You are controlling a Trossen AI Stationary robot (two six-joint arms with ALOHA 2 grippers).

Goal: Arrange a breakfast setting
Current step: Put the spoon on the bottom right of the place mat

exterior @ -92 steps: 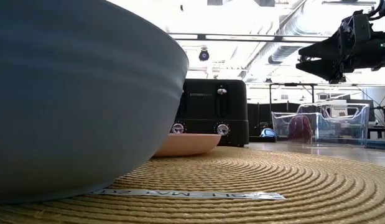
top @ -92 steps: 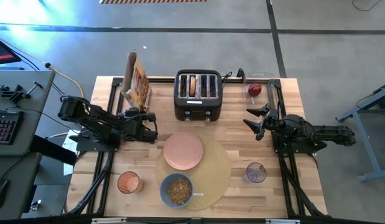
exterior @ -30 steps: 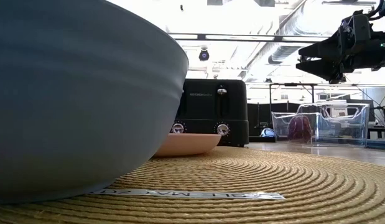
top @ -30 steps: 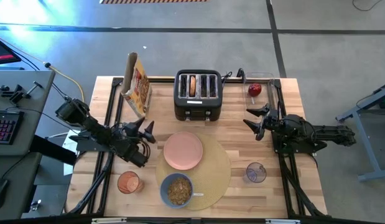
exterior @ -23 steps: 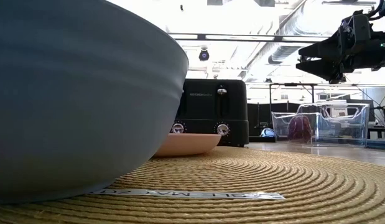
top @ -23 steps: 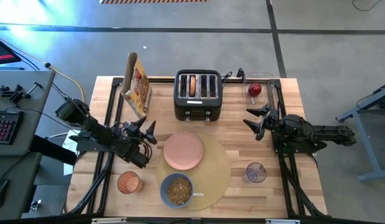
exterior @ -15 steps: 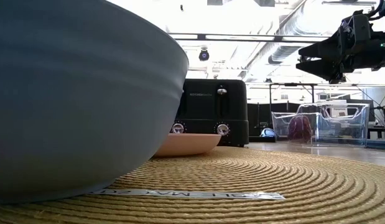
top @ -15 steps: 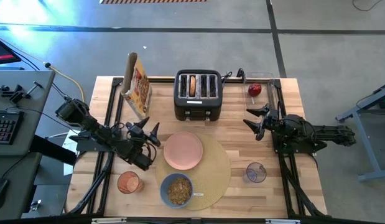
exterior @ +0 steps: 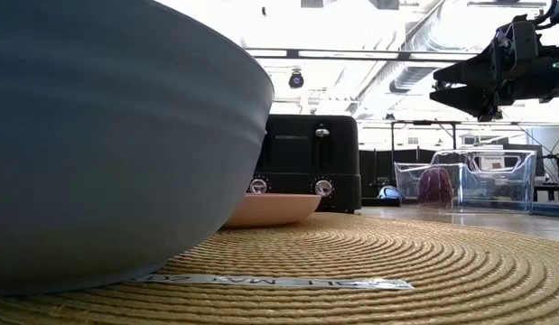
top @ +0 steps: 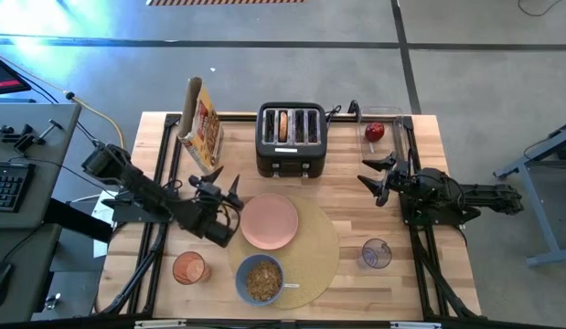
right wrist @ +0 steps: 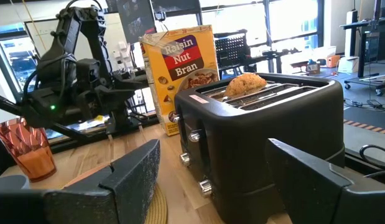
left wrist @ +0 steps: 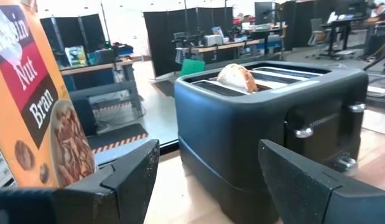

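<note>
Left gripper (top: 223,185) spread wide and empty, nearer to the bagel (top: 283,125) standing upright in the toaster (top: 292,139), up and ahead. Right gripper (top: 373,175) waits, also released.

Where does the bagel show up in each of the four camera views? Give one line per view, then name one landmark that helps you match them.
High view: bagel in the toaster's second slot from the picture's left.
Low view: not visible; only the toaster front shows.
Left wrist view: bagel pokes from a slot, upper centre.
Right wrist view: bagel upper centre, above the slots.
Shared landmark: the black toaster.
</note>
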